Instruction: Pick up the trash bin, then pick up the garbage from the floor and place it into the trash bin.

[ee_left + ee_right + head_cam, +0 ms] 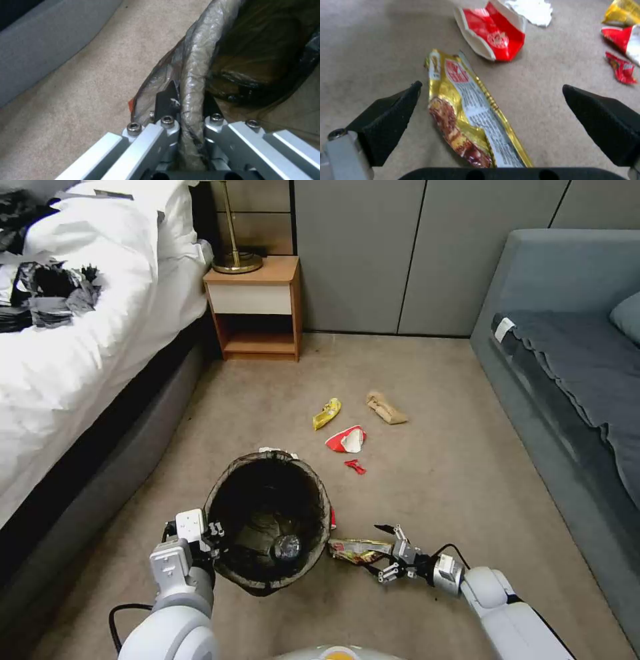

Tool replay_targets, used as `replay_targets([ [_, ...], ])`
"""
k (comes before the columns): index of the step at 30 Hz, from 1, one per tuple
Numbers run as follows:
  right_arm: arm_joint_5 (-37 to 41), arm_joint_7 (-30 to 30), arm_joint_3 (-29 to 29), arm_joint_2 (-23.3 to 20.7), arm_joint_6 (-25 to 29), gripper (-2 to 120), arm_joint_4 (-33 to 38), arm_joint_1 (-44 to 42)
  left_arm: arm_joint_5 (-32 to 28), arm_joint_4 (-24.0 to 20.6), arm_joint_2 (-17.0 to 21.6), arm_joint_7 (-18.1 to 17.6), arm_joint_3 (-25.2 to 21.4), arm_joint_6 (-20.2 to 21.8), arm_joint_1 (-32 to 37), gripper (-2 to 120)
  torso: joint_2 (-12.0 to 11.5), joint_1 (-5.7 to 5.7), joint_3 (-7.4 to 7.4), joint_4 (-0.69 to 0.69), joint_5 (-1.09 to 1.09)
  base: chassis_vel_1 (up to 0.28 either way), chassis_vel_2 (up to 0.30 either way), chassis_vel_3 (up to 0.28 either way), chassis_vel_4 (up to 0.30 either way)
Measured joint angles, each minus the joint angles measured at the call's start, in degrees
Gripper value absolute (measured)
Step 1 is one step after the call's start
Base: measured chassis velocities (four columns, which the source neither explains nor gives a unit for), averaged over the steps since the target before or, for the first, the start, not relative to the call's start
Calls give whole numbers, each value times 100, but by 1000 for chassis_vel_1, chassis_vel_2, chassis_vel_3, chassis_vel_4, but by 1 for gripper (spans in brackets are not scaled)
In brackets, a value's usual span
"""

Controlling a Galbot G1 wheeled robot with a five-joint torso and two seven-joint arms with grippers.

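The carpet [433,493] looked matt and short-napped. The trash bin [267,513] wore a thin, crinkled, glossy plastic liner [193,75], pinched by the brushed-metal left gripper [190,125]. The foil wrapper [470,115] shone gold and slick; the crushed cup [493,35] was perhaps coated paper. The nightstand [257,307] was smooth wood, the bedding [87,313] soft white cloth.
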Motion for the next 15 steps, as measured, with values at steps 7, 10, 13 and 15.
replay_targets([
  [7,-267,184,37,128,73,100,-499,140,12,11,-13,0,6,-4,-4,0,0,0,0,-1,0,0,0,0,0],
  [10,-340,230,74,178,117,99,-701,189,15,15,-16,0,10,-6,-5,0,0,0,0,-1,0,0,0,0,0],
  [13,-380,246,91,209,132,96,-825,217,26,24,-22,0,15,-8,-5,0,0,0,0,0,-1,0,0,0,0],
  [15,-440,263,101,255,145,87,-957,242,40,32,-33,0,31,-12,0,0,0,0,-1,-1,-1,0,0,0,0],
])
